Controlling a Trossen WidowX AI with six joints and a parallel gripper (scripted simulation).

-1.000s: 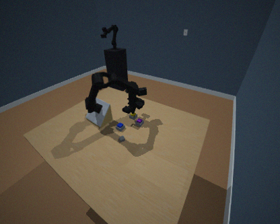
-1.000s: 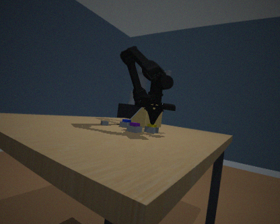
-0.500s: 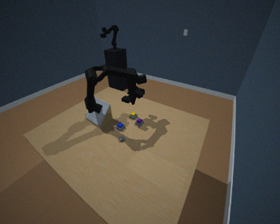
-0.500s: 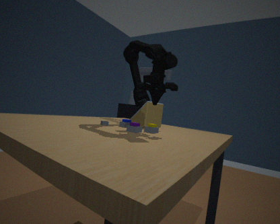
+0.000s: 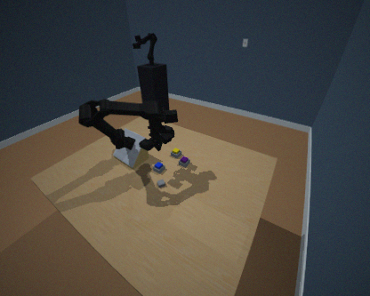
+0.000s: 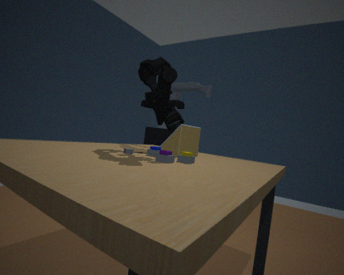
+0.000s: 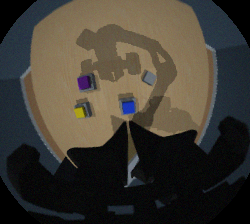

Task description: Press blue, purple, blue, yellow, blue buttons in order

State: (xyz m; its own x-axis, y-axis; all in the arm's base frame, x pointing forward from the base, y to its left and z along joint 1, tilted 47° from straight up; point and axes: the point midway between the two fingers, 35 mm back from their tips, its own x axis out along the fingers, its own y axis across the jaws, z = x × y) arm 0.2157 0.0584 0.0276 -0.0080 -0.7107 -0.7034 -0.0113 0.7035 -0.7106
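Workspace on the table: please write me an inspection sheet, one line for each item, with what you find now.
Surface: wooden table, crossed by the arm's shadow.
Job's things: blue button, purple button and yellow button, each on a grey base and grouped close together; whether any is pressed cannot be told.
Clutter: small grey block lying apart from the buttons; pale wedge-shaped block beside the arm.
Grippers: gripper raised above the table, jaws shut on nothing; the blue button lies just ahead of it in the wrist view.
Cables: nothing seen.
Surroundings: dark blue walls, brown floor, a dark box behind the table.
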